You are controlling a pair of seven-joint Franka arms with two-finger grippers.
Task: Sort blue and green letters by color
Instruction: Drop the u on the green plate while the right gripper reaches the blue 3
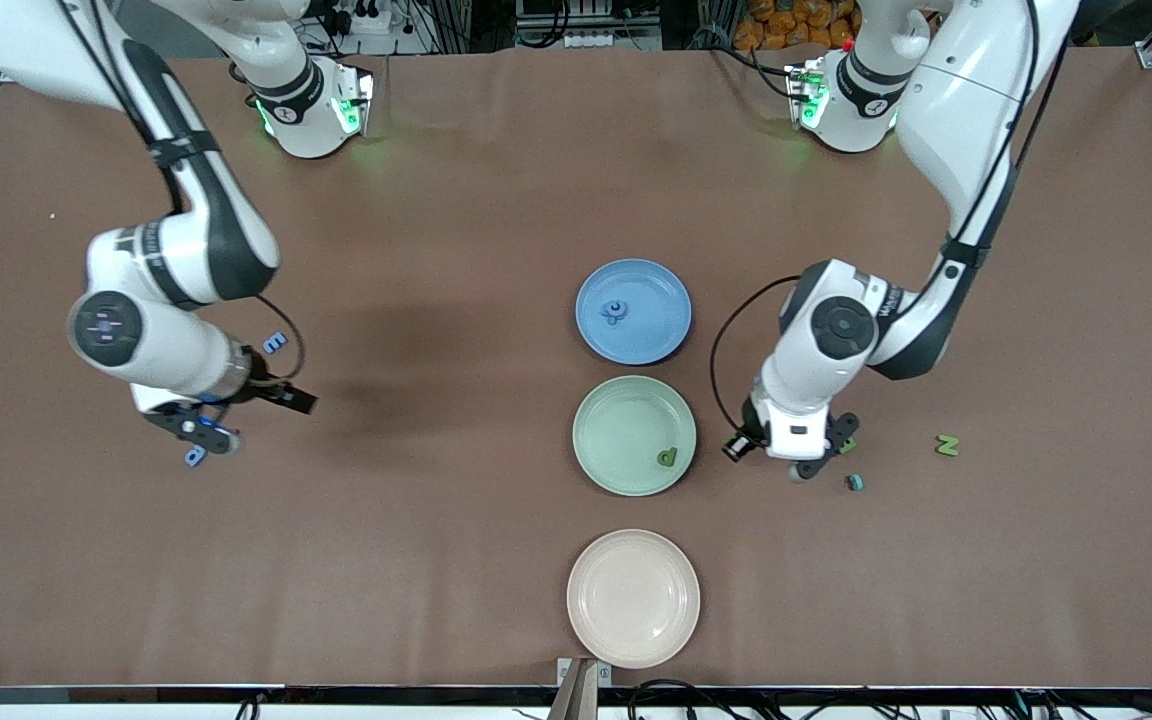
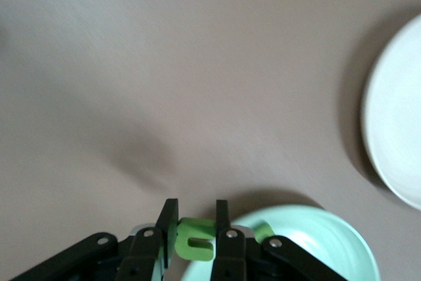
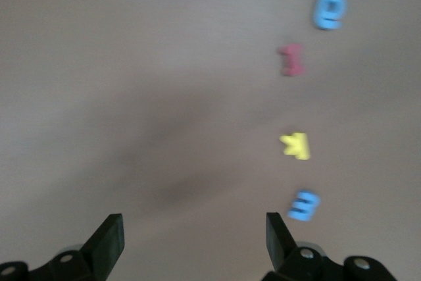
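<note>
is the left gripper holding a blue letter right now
No, the left gripper is shut on a green letter, seen between its fingers in the left wrist view.

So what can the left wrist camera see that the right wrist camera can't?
Only the left wrist view shows the left gripper shut on a green letter, the green plate and the cream plate. Only the right wrist view shows the open right gripper, two blue letters, a red letter and a yellow letter. Both show the brown table.
</note>
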